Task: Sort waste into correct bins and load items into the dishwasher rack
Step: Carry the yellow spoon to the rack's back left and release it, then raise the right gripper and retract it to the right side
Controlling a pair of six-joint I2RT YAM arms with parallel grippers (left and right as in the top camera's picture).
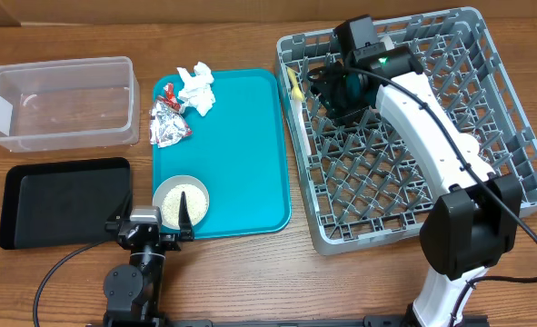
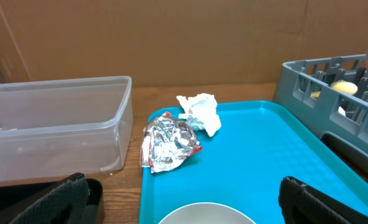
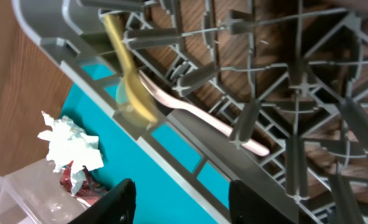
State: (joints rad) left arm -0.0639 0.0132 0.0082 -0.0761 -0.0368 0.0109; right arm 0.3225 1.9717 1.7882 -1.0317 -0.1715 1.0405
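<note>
The grey dishwasher rack (image 1: pixel 486 109) stands at the right. Yellow and white cutlery (image 3: pixel 140 93) lies inside its left wall, also seen overhead (image 1: pixel 295 84). My right gripper (image 1: pixel 327 91) is open and empty, hovering over the rack's left side above the cutlery. On the teal tray (image 1: pixel 250 145) lie a crumpled white napkin (image 1: pixel 197 89), a silver-and-red foil wrapper (image 1: pixel 168 123) and a small pale bowl (image 1: pixel 181 202) holding rice-like grains. My left gripper (image 1: pixel 154 232) is open, raised above the tray's near edge, its fingers either side of the bowl (image 2: pixel 205 214). The napkin (image 2: pixel 201 112) and wrapper (image 2: pixel 171 144) lie beyond it.
The clear tub (image 1: pixel 59 102) stands at far left with a small scrap inside. The shallow black tray (image 1: pixel 64 202) lies in front of it, just left of my left gripper. A cardboard wall backs the table.
</note>
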